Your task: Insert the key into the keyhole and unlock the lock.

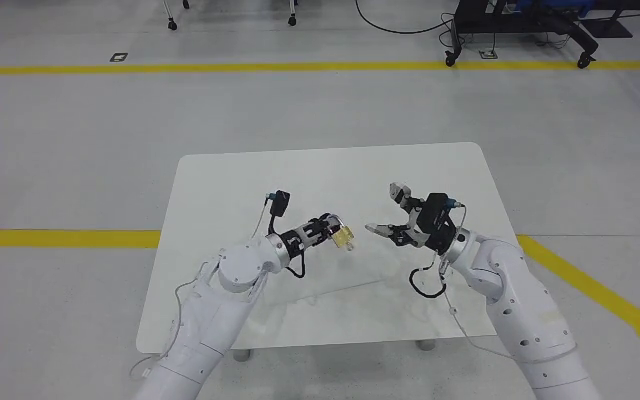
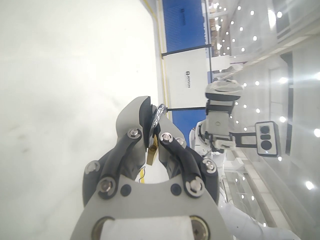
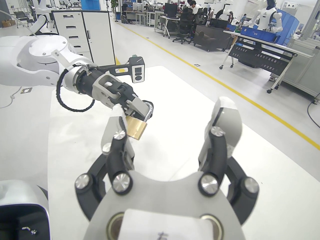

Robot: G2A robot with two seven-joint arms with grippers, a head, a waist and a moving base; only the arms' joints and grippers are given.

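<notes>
A brass padlock (image 1: 344, 237) with a silver shackle hangs above the middle of the white table (image 1: 300, 180). My left gripper (image 1: 333, 231) is shut on it. In the left wrist view the shackle (image 2: 156, 118) is pinched between the fingers and the brass body (image 2: 151, 155) sits lower between them. My right gripper (image 1: 384, 209) stands open and holds nothing, a short way to the right of the lock and facing it. In the right wrist view the padlock (image 3: 135, 128) is just past one finger (image 3: 117, 126) of my right gripper (image 3: 172, 121), held by the left gripper (image 3: 136, 106).
The white table has rounded corners and a bare top around both arms. Yellow floor lines (image 1: 300, 67) run past it. Wheeled equipment (image 1: 520, 30) stands far behind the table.
</notes>
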